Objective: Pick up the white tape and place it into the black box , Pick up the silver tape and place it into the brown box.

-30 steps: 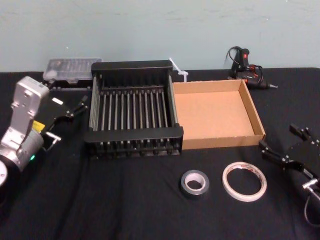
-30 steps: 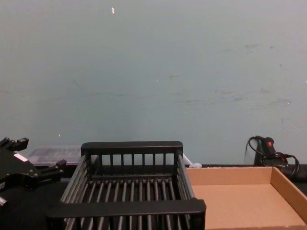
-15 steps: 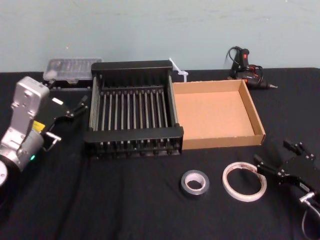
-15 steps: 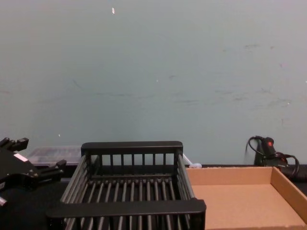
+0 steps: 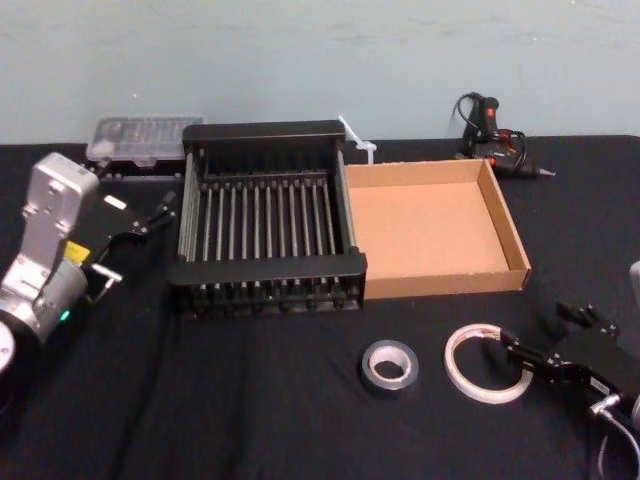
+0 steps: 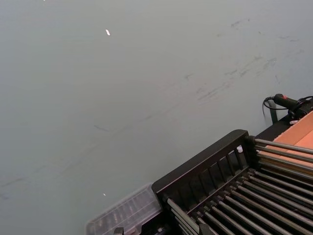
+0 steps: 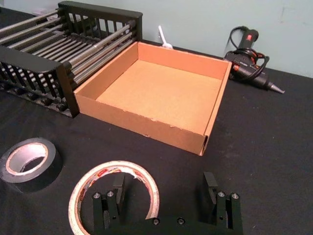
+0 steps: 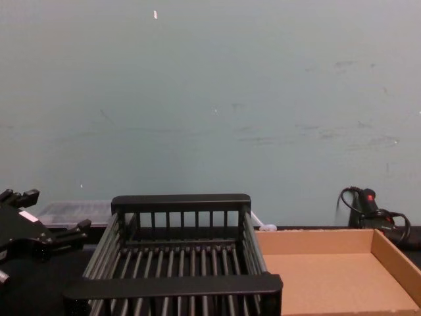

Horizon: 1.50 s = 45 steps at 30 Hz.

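Observation:
The white tape [image 5: 472,383] lies flat on the black cloth at the front right, and the silver tape [image 5: 389,366] lies just to its left. My right gripper [image 5: 543,330] is open at the white tape's right side. In the right wrist view this gripper [image 7: 165,188] straddles the right rim of the white tape [image 7: 80,193], one finger over the ring's hole and the other outside it. The silver tape [image 7: 27,161] lies apart from it. Behind the tapes stand the black box [image 5: 265,265] and the brown box [image 5: 445,283], side by side. My left gripper [image 5: 135,240] is parked open, left of the black box.
A clear plastic case [image 5: 140,135] lies behind the black box at the far left. A glue gun [image 5: 495,140] with a cable lies behind the brown box. A white zip tie [image 5: 355,138] sits between the boxes at the back. Bare cloth lies in front of the black box.
My right gripper has moved left and toward the table's front, coming down from beside the brown box to the white tape's right rim. The left arm and both tapes have stayed put.

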Each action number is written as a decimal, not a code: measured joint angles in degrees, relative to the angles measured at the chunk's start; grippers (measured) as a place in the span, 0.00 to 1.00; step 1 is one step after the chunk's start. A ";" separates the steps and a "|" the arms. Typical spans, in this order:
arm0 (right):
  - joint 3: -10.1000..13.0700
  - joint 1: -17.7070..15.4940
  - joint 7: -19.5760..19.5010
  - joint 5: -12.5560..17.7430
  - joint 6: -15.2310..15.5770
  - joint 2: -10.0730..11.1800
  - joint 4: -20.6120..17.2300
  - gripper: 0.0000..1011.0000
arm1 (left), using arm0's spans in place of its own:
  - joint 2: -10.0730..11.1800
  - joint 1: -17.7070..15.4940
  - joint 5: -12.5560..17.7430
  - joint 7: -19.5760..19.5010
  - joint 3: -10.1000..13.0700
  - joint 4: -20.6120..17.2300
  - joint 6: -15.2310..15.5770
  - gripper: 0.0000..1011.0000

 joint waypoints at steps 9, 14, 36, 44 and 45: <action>-0.68 1.56 0.96 -2.28 0.45 -1.54 2.66 0.99 | 0.00 0.00 0.00 0.00 0.00 0.00 0.00 0.99; -0.95 2.47 1.62 -3.22 0.81 -2.44 4.30 0.99 | 0.00 0.00 0.00 0.00 0.00 0.00 0.00 0.99; 0.18 2.86 3.83 -6.23 1.19 -4.77 5.89 0.99 | 0.00 0.00 0.00 0.00 0.00 0.00 0.00 0.99; 0.85 2.90 4.67 -7.24 1.53 -5.62 6.14 0.99 | 0.00 0.00 0.00 0.00 0.00 0.00 0.00 0.99; 0.90 2.91 4.73 -7.38 1.54 -5.68 6.18 0.99 | 0.00 0.00 0.00 0.00 0.00 0.00 0.00 0.99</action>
